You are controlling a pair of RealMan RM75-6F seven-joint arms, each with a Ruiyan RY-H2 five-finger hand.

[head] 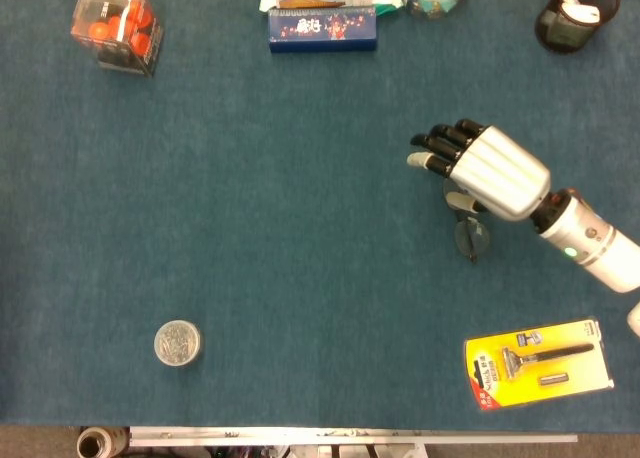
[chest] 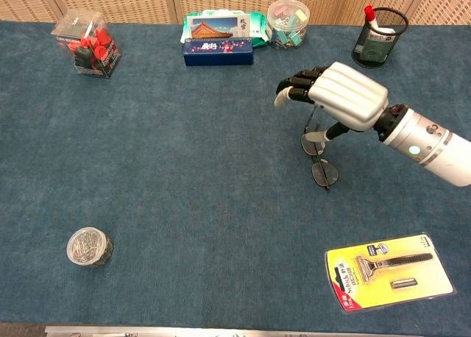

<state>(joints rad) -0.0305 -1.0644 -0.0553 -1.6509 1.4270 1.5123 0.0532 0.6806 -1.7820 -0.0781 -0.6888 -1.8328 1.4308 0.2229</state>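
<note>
Blue felt-covered table (chest: 184, 204), slatted panels behind it, and over on the right side of it the right hand (chest: 344, 96) hangs above a pair of eyeglasses (chest: 319, 159). The risk here, I'd judge: those thin frames dangle from a slim hold, so a tilt of the wrist could let them slip or swing, and a tighter squeeze could bend a temple. The fingers (head: 436, 143) are curled forward, not wide, and the thumb is over the glasses' upper part; the lower lens lies free on the cloth. Left hand isn't showing in either view.
</note>
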